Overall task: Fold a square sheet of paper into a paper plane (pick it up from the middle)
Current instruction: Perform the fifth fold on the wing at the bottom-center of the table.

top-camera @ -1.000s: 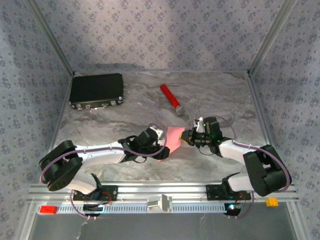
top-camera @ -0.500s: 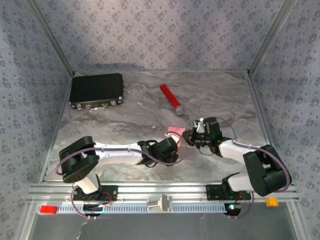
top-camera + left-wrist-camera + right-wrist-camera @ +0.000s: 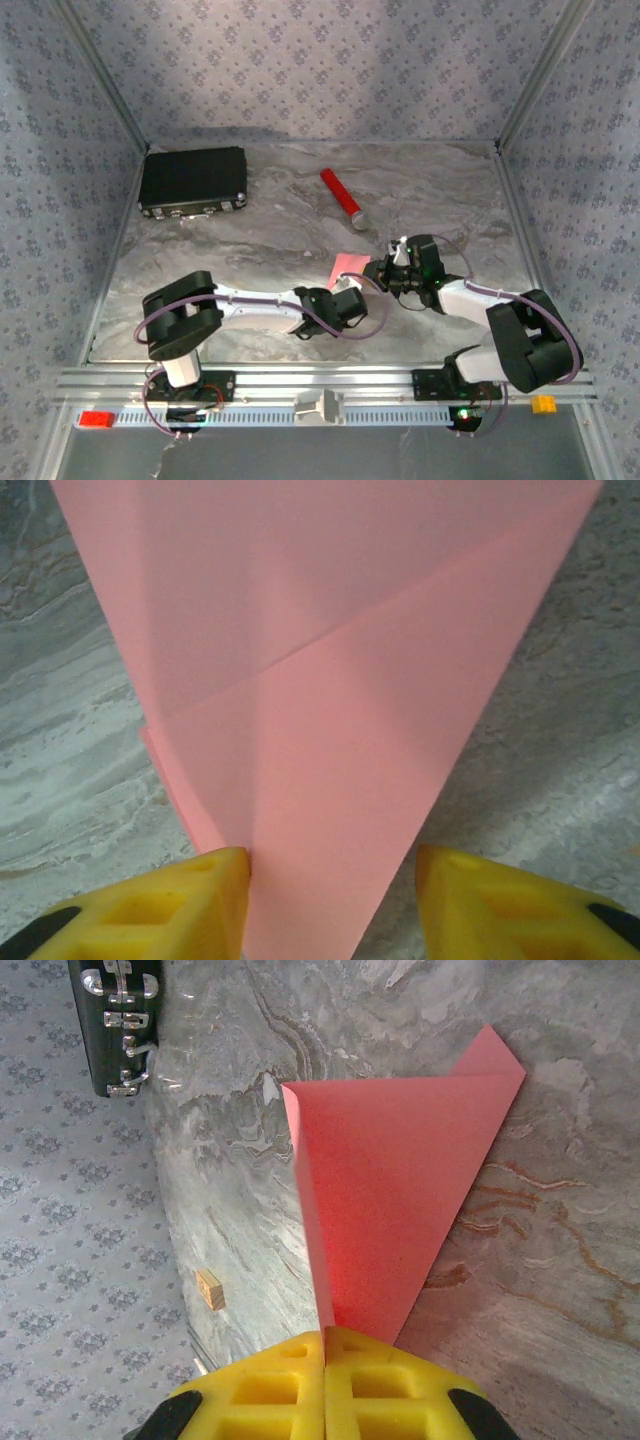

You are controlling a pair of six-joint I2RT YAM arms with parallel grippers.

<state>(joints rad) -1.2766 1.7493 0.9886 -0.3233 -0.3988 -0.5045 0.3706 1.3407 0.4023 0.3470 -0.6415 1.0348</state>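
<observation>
The square sheet of paper (image 3: 348, 264) is pink and folded into a tapering wedge with a slanted crease across it, standing off the marble table at mid-front. My right gripper (image 3: 325, 1345) is shut on its narrow end, and the paper (image 3: 390, 1180) fans out ahead of the yellow fingers. My left gripper (image 3: 330, 905) is open around the other pointed tip of the paper (image 3: 320, 730). Its left finger (image 3: 170, 910) touches the paper's edge; its right finger (image 3: 510, 900) stands apart from it. From above, the left gripper (image 3: 350, 293) and right gripper (image 3: 384, 276) sit close together.
A black case (image 3: 193, 180) lies at the back left. A red cylinder with a grey tip (image 3: 341, 198) lies behind the paper. A small tan block (image 3: 209, 1289) rests near the wall. Metal frame rails border the table.
The left arm has lowered and turned its gripper at the paper, now covering much of it from above. Its jaws have narrowed a little. The right gripper has held still.
</observation>
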